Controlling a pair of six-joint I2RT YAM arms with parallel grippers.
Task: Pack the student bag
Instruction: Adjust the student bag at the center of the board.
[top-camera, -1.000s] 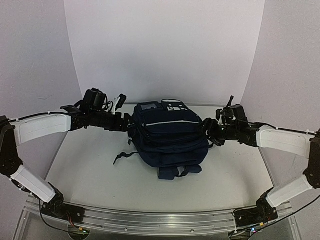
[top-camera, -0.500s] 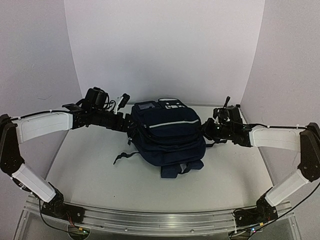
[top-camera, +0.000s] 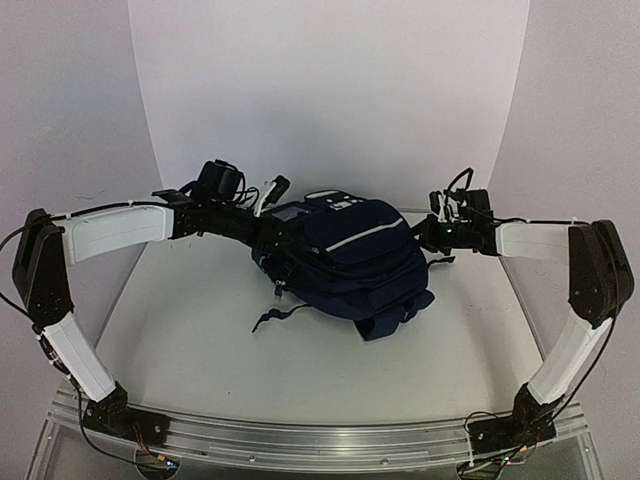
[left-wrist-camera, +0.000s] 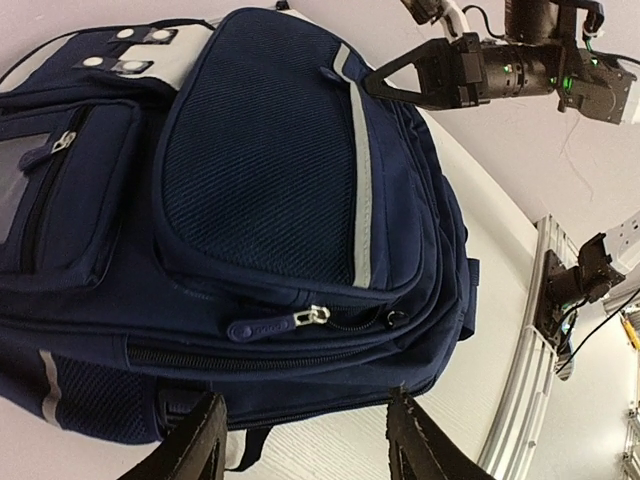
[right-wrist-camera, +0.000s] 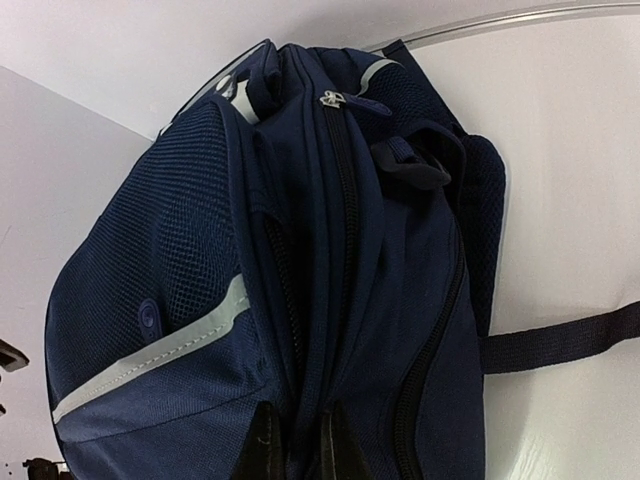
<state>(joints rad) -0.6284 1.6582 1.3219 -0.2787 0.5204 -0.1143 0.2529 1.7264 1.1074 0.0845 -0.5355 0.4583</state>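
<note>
slumping at the tabletop (top-camera: 200, 340) centre, straps (top-camera: 266, 318) trailing toward 6 o'clock, the student bag (top-camera: 345, 265) looks soft and saggy, best held by bunched cloth. left hand (left-wrist-camera: 312, 440) at 9 o'clock stands spread; right hand (right-wrist-camera: 298, 445) at 3 o'clock pinches its fabric.

Near side: a wide lane is running across the table (top-camera: 200, 350) between the arm bases and the student bag (top-camera: 345, 265).
Bag's left flank: the left gripper (left-wrist-camera: 305, 448) is crowding it, fingers standing apart at the bag's edge.
Bag's right flank: the right gripper (right-wrist-camera: 298, 445) is pinching bag fabric, blocking that side.
Near-left: a loose strap (top-camera: 272, 316) is trailing onto the table.
Behind: the wall (top-camera: 330, 100) is closing off the far side.
Above: room is lying open over the bag, between the wrists.
</note>
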